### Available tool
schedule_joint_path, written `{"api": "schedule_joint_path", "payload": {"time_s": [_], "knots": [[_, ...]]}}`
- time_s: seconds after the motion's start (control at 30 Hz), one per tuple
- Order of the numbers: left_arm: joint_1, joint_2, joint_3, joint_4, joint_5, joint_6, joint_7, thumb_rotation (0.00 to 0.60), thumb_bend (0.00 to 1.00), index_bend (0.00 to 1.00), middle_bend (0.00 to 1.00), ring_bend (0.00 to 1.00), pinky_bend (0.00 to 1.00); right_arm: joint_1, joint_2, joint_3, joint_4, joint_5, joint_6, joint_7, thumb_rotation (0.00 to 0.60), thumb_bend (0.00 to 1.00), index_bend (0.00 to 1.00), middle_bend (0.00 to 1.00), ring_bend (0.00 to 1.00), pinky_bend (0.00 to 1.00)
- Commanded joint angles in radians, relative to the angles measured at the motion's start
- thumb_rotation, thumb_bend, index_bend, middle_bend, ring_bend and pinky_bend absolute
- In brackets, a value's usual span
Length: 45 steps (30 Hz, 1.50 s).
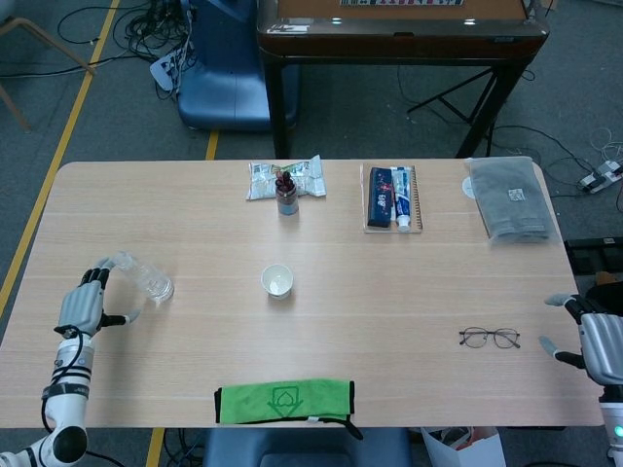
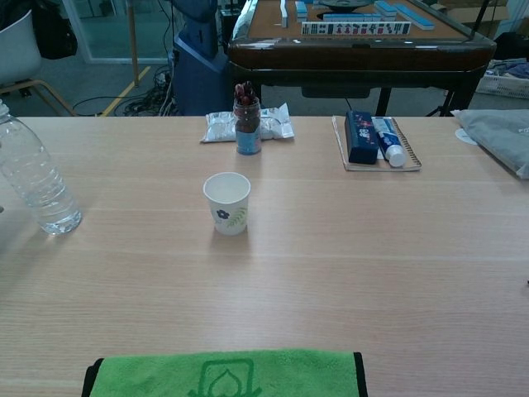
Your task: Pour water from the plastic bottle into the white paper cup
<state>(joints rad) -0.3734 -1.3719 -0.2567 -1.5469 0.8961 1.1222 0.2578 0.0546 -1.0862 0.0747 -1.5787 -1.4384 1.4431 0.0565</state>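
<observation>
A clear plastic bottle (image 1: 143, 277) (image 2: 31, 177) stands upright on the table's left side, a little water at its bottom. The white paper cup (image 1: 277, 281) (image 2: 226, 202) with a flower print stands upright near the table's middle, to the right of the bottle. My left hand (image 1: 84, 306) is open, just left of the bottle and apart from it; the chest view does not show it. My right hand (image 1: 599, 342) hangs open over the table's right edge, far from both.
A green cloth (image 1: 284, 400) lies at the front edge. Glasses (image 1: 490, 338) lie front right. A small jar (image 1: 286, 196) and a snack packet (image 1: 284, 176) sit at the back, a toothpaste box on a notebook (image 1: 391, 197) further right, a grey pouch (image 1: 512, 198) at far right.
</observation>
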Motion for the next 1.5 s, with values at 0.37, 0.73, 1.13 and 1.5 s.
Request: {"api": "schedule_joint_path", "payload": {"time_s": [0.37,0.73,1.13,1.5], "knots": [[0.049,0.059,0.172,0.154,0.35,0.083,-0.054,0.6,0.11,0.06,0.0,0.07,0.26,0.008,-0.028,0.002,0.015,0.022,-0.015,-0.062,0.6,0.18,0.38,0.37,0.38,0.57],[0.108,0.027,0.261,0.254,0.543,0.224,-0.058,0.6,0.11,0.24,0.19,0.21,0.34,0.009,-0.045,0.009,0.024,0.04,-0.005,-0.143,0.6,0.18,0.38,0.38,0.38,0.57],[0.156,0.033,0.276,0.17,0.54,0.251,-0.006,0.6,0.11,0.25,0.22,0.23,0.37,-0.004,-0.013,0.017,-0.016,0.07,0.003,-0.165,0.6,0.18,0.38,0.38,0.38,0.57],[0.162,0.037,0.278,0.131,0.525,0.221,0.058,0.6,0.11,0.25,0.22,0.23,0.37,-0.011,0.001,0.015,-0.019,0.065,0.008,-0.143,0.6,0.18,0.38,0.38,0.38,0.57]]}}
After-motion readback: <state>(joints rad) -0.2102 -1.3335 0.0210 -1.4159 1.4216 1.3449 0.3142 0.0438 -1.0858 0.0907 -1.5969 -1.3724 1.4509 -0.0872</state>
